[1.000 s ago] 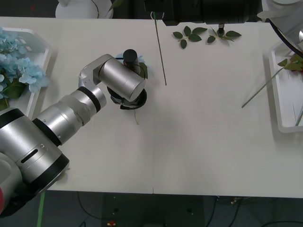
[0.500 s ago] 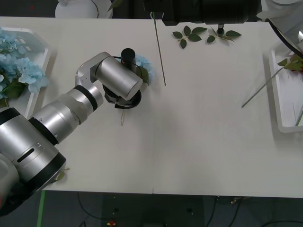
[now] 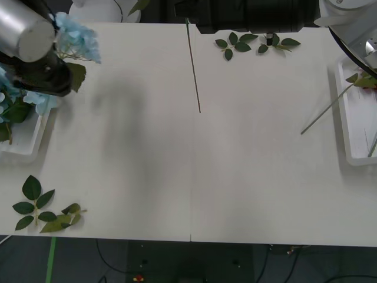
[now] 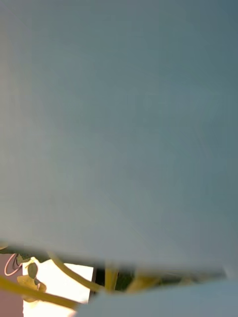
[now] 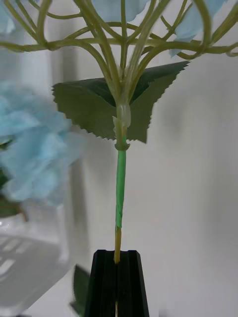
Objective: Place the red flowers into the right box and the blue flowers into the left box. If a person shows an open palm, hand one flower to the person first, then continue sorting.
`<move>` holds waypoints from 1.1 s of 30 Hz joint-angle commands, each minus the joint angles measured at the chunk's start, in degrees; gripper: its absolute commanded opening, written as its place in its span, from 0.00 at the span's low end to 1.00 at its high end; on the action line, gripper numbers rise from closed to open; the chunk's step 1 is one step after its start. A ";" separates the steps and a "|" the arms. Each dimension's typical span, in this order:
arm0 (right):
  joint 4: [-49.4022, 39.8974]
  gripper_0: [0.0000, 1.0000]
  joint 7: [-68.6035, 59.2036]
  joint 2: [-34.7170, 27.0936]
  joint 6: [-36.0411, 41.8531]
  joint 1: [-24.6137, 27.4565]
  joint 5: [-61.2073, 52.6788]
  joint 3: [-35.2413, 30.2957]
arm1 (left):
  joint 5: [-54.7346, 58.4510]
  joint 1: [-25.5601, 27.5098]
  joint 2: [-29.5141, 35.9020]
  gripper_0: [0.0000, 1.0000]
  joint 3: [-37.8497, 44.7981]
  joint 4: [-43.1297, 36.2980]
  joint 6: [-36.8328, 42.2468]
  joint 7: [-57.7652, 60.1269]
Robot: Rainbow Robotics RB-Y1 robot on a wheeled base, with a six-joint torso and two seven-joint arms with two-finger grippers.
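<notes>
My left gripper (image 5: 117, 277) is shut on the thin stem (image 5: 119, 188) of a blue flower, whose pale blue head (image 3: 76, 36) hangs at the table's far left, beside the left box (image 3: 23, 144). More blue flowers (image 3: 26, 100) lie in that box. A red flower's stem (image 3: 330, 110) sticks out over the rim of the right box (image 3: 349, 127), with its leaves (image 3: 364, 79) inside and its head out of view. Another long green stem (image 3: 194, 65) is held up by my right gripper. My right arm (image 3: 347, 12) reaches from the far right to the middle of the far edge.
Loose green leaf sprigs lie at the far edge (image 3: 253, 42) and at the near left corner (image 3: 47, 212). The left arm's silver body (image 3: 26, 26) covers the far left corner above the left box.
My left arm has lifted the blue flower from the table's middle and swung it left and back to beside the left box. The leaf sprig at the near left corner is now uncovered.
</notes>
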 commanded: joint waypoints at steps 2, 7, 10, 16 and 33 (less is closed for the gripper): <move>-1.90 0.00 -3.10 1.47 -0.70 -0.63 -0.36 0.35 | 2.75 1.85 11.66 0.00 10.04 -2.45 7.22 -11.74; -1.81 0.00 -3.45 1.64 -0.70 -0.63 -0.44 0.53 | 2.49 1.94 17.81 0.00 15.40 3.35 7.57 -18.95; -1.90 0.00 -3.62 1.82 -0.70 -0.63 -0.44 0.53 | 1.96 2.29 19.57 0.00 18.57 8.09 6.25 -22.46; -1.81 0.00 -3.89 2.00 -0.70 -0.63 -0.36 0.53 | 1.34 7.83 20.80 0.00 24.54 15.30 -2.36 -30.99; -1.90 0.00 -4.59 2.00 -0.70 -0.63 -0.44 0.61 | 2.31 21.80 17.72 0.25 27.00 16.53 -22.23 -37.31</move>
